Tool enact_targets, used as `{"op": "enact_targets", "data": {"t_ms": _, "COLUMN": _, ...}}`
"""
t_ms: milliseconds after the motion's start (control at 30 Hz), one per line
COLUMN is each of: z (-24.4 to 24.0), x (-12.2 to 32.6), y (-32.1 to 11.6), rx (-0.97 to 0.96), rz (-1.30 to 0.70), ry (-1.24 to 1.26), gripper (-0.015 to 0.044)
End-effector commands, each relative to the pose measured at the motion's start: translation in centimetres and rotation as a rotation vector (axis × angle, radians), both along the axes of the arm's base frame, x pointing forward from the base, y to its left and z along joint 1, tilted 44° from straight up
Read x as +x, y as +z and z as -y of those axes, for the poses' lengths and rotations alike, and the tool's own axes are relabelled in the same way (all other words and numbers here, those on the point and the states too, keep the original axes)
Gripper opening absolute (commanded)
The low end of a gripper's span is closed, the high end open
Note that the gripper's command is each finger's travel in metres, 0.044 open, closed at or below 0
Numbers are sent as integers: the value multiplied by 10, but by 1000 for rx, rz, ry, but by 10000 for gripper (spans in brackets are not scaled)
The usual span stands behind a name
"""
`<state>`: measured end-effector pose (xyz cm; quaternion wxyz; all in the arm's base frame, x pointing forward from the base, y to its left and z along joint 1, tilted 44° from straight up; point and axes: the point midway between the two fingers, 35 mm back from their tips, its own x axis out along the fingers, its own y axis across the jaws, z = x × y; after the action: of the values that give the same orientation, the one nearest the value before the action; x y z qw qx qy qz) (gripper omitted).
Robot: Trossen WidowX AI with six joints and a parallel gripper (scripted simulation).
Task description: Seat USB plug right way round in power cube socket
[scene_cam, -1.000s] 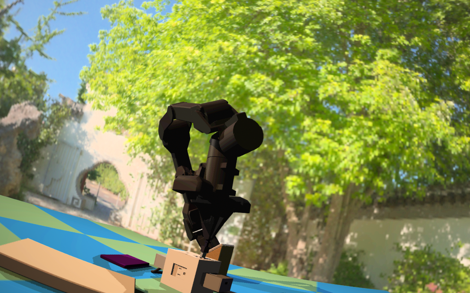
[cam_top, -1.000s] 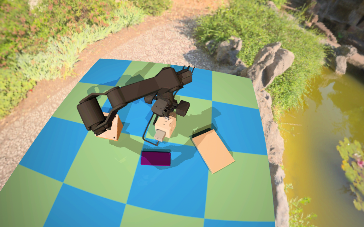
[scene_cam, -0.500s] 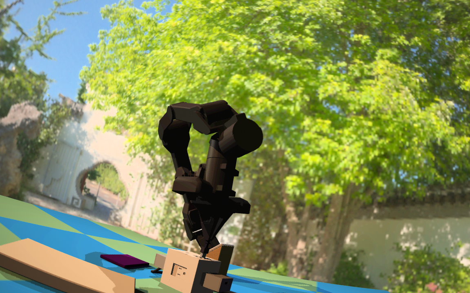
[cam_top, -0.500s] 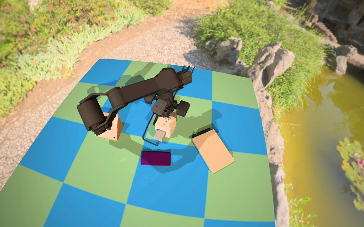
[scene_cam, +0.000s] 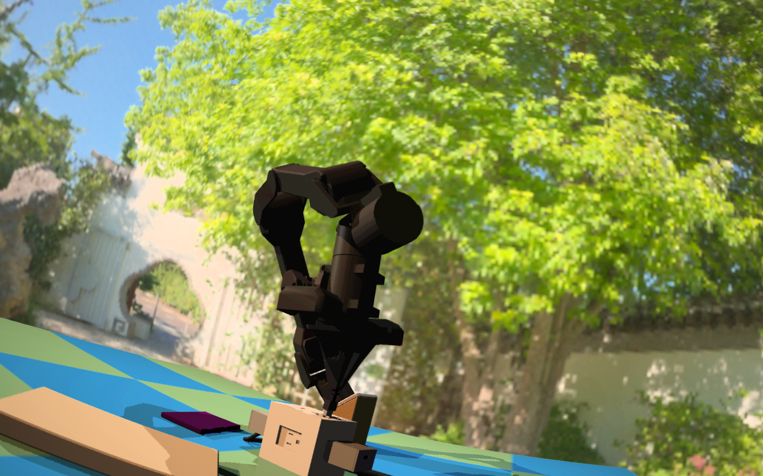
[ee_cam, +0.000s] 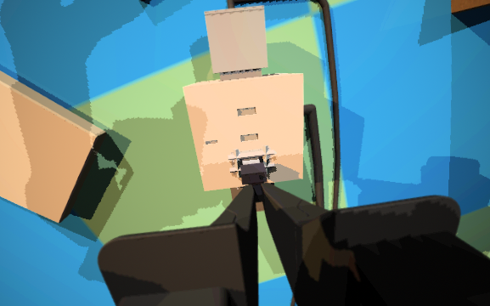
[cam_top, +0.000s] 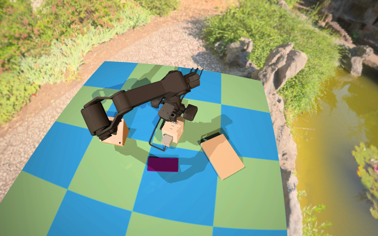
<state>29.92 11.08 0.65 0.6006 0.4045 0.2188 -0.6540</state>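
Observation:
The power cube (cam_top: 172, 129) (scene_cam: 291, 447) (ee_cam: 219, 123) is a pale block with narrow slots in its top. The USB socket (ee_cam: 250, 152) shows as a pale metal rim with side tabs near the top's arm-side edge in the wrist view. The small dark USB plug (ee_cam: 253, 168) stands at that rim. My gripper (scene_cam: 330, 408) (ee_cam: 256, 191) is shut on the plug, with its tips just above the cube's top. How deep the plug sits, and which way round, I cannot tell. The fingers and arm hide much of it in the top and exterior views.
A grey adapter (cam_top: 166, 140) (ee_cam: 237, 40) sticks out of one cube side, another block (scene_cam: 350, 457) out of the opposite side. A black cable (cam_top: 154, 146) (ee_cam: 334, 106) loops beside the cube. A tan box (cam_top: 222, 157), purple box (cam_top: 162, 164) and wedge block (cam_top: 120, 135) stand around.

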Motion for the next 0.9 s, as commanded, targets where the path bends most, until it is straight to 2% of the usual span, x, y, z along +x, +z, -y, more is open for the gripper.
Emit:
{"op": "enact_targets", "data": {"t_ms": 0, "z": 1, "x": -1, "y": -1, "rx": -2, "rz": -4, "ry": 4, "gripper": 0}}
{"op": "enact_targets", "data": {"t_ms": 867, "z": 3, "x": -1, "y": -3, "rx": -2, "rz": -4, "ry": 4, "gripper": 0}}
